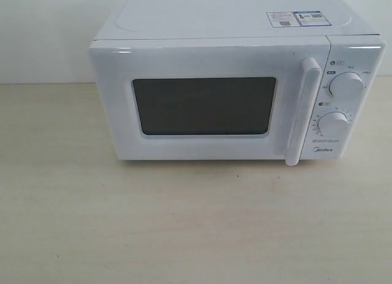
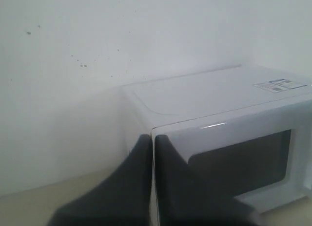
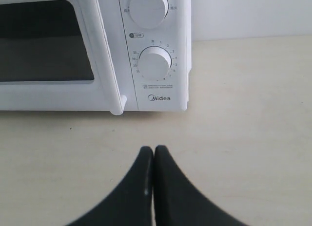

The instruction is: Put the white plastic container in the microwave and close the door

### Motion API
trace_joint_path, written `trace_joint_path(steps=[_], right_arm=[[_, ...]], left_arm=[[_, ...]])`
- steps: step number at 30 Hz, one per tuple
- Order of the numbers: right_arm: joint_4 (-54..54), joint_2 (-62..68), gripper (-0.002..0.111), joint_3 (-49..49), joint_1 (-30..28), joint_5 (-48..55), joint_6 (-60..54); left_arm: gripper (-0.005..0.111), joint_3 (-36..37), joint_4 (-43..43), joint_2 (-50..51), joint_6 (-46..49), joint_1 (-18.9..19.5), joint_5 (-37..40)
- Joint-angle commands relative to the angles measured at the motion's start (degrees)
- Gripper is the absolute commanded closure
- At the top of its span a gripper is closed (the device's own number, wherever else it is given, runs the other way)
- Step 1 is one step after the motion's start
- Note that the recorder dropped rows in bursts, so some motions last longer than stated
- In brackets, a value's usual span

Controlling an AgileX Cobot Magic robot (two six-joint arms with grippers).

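Door (image 1: 208,106) shut; container unseen, perhaps inside. Left gripper (image 2: 152,137) and right gripper (image 3: 153,148) clenched, empty. Tugging handle (image 1: 304,112) could drag microwave (image 1: 233,21).

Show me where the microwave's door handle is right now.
In the exterior view the handle stands upright on the right edge of the closed door, just left of the upper dial and lower dial.

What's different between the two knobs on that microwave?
The upper dial sits above the lower dial on the microwave's control panel. The lower dial is ringed by numbers; the upper dial has only a few labels beside it. Both are round and white.
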Motion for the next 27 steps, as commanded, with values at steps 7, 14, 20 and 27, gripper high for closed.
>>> trace_joint_path(steps=[7,14,20,27], right_arm=[[0.52,-0.23,0.109,-0.04,-0.01,0.06,-0.11],[0.52,-0.23,0.109,-0.04,-0.01,0.06,-0.11],[0.52,-0.23,0.109,-0.04,-0.01,0.06,-0.11],[0.52,-0.23,0.109,-0.04,-0.01,0.06,-0.11]], left_arm=[[0.103,11.97,-3.22,-15.14,-18.21,1.01,-6.43],[0.103,12.10,-5.48,-17.23,-28.81,1.01,-0.97],[0.103,16.25,16.24,-20.96,-38.98,1.01,4.06],[0.103,27.64,47.62,-20.96,-58.12,3.00,1.13]])
